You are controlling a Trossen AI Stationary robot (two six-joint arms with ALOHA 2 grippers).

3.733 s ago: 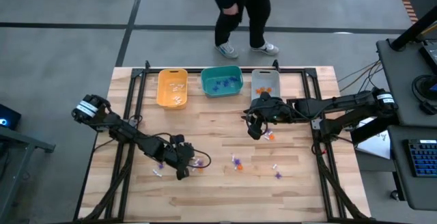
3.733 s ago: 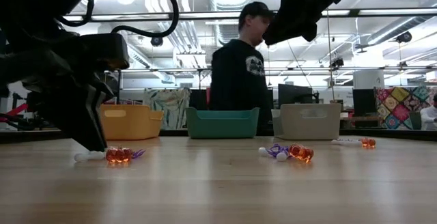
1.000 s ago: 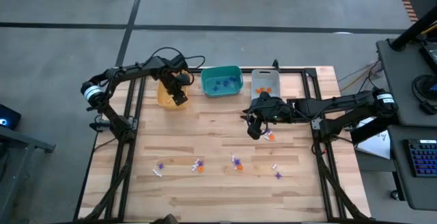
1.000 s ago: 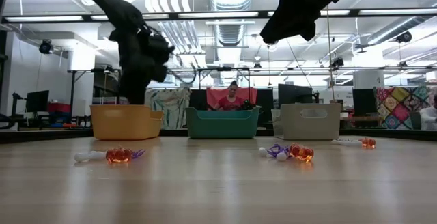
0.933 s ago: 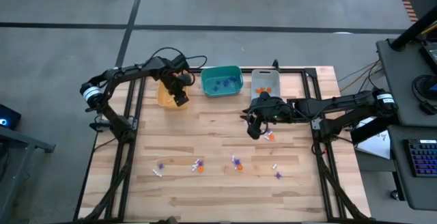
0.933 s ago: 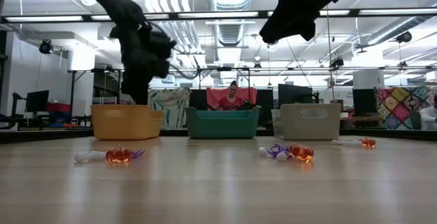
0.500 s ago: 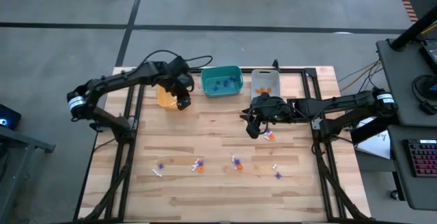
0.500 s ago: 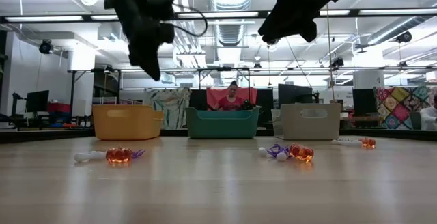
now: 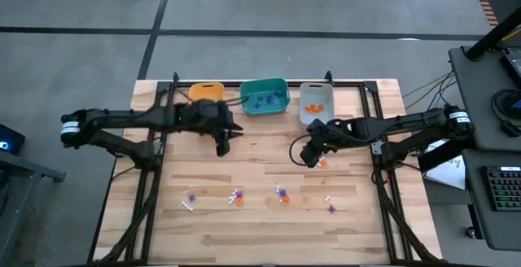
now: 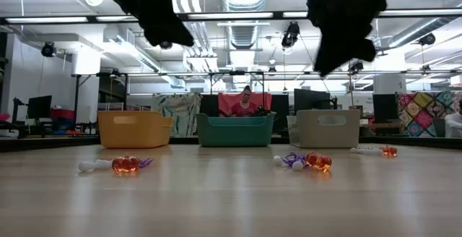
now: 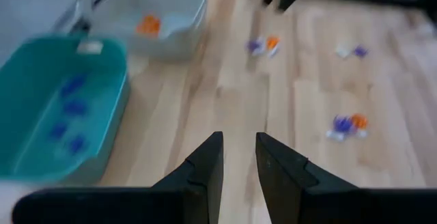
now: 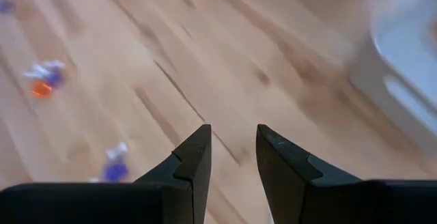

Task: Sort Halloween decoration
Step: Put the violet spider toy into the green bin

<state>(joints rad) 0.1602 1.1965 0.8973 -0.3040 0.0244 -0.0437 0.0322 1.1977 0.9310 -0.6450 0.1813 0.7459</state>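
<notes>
Orange trinket (image 9: 323,164) lies just at four o'clock of the right gripper (image 9: 310,156), the nearer arm; its fingers stand slightly apart, empty. Left gripper (image 9: 222,143), likewise parted and empty, hovers near the teal bin (image 9: 264,98).

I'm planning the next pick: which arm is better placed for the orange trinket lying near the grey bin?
Probably the right. The right gripper, open and empty, hangs right beside that orange trinket. The left gripper is well away, in front of the yellow bin.
</notes>
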